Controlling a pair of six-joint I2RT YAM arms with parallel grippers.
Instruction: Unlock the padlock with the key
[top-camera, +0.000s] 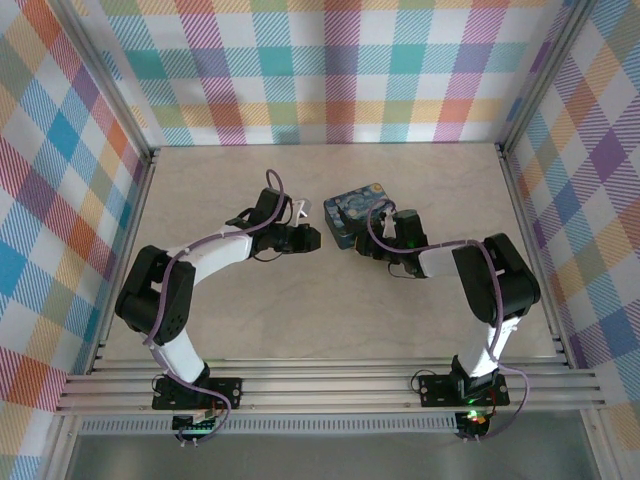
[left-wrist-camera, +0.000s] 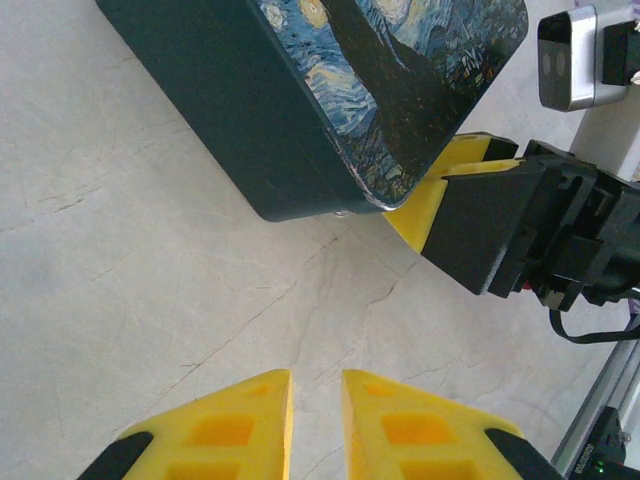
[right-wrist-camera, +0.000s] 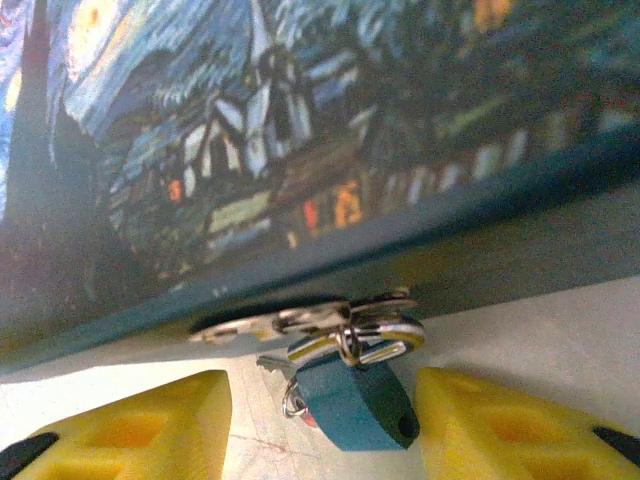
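Right claw (right-wrist-camera: 320, 420) astride upright padlock (right-wrist-camera: 352, 395), shackle uppermost.

No readable text, labels, brands or numbers in any view.

The box (top-camera: 358, 214) at the centre of the overhead view carries a painted night-sky scene with swirling stars and a village, without lettering. The small blue padlock (right-wrist-camera: 352, 398) at the lower centre of the right wrist view shows no legible marking, and the key ring beside it is too blurred to read.
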